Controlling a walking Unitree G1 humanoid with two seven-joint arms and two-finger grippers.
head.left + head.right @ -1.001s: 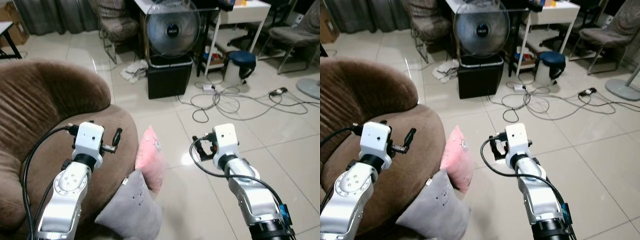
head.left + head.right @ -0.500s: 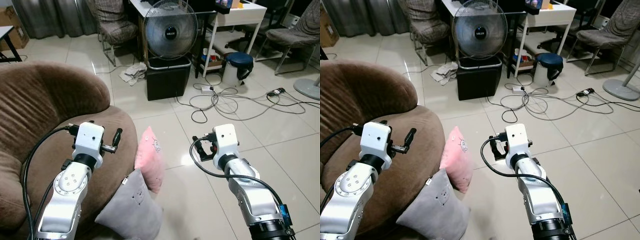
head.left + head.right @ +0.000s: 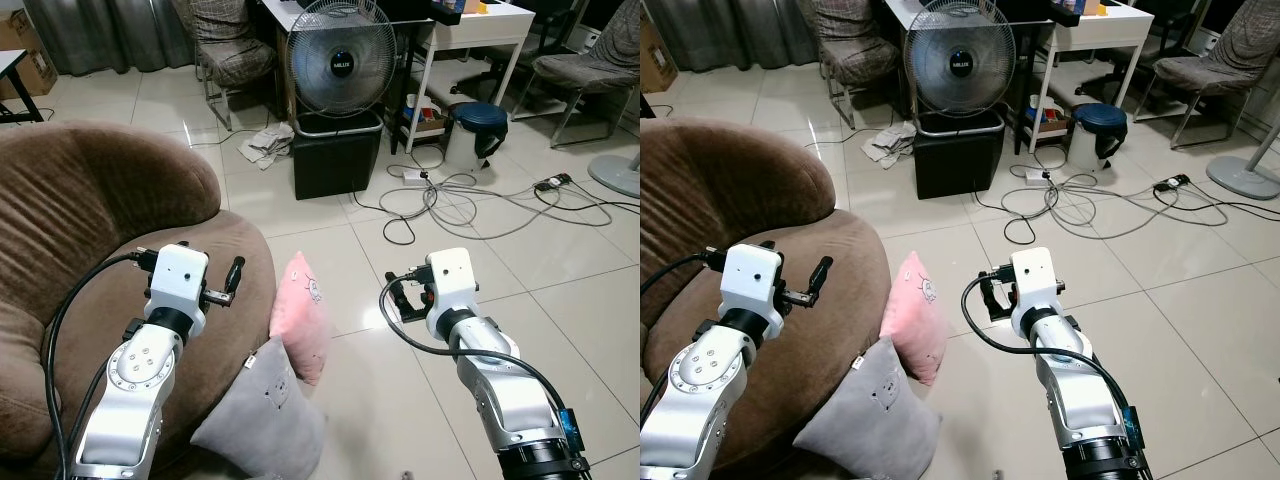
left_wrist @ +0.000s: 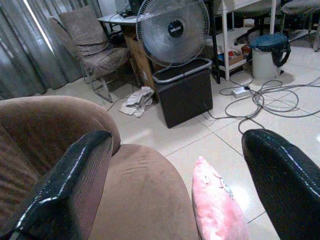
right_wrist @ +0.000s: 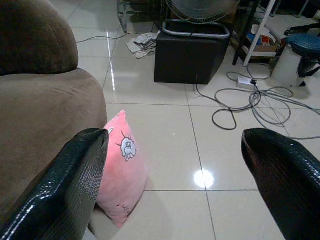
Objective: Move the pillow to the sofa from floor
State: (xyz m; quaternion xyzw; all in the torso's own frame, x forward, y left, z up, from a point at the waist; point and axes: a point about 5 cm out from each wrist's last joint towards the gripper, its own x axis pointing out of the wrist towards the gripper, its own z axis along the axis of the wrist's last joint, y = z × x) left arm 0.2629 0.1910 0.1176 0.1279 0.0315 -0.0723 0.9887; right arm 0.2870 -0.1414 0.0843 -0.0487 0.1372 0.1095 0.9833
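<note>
A pink pillow (image 3: 300, 315) stands on edge on the tiled floor, leaning against the front of the brown sofa (image 3: 80, 230). A grey pillow (image 3: 262, 410) leans on the sofa just nearer to me. My left gripper (image 3: 234, 276) is held over the sofa seat's front edge, open and empty, left of the pink pillow. My right gripper (image 3: 403, 298) hovers over the floor to the pillow's right, open and empty. Through the right wrist view the pink pillow (image 5: 121, 170) lies ahead, close to one finger (image 5: 75, 185).
A standing fan (image 3: 337, 60) sits on a black box (image 3: 337, 155) beyond the pillows. Cables (image 3: 470, 200) sprawl over the floor to the right, by a blue-lidded bin (image 3: 475, 130) and a white table (image 3: 480, 25). Chairs stand at the back. Bare tiles (image 3: 580, 300) lie to my right.
The whole picture has shifted slightly, so the camera moved a little. Both arms and both pillows stay where they were.
</note>
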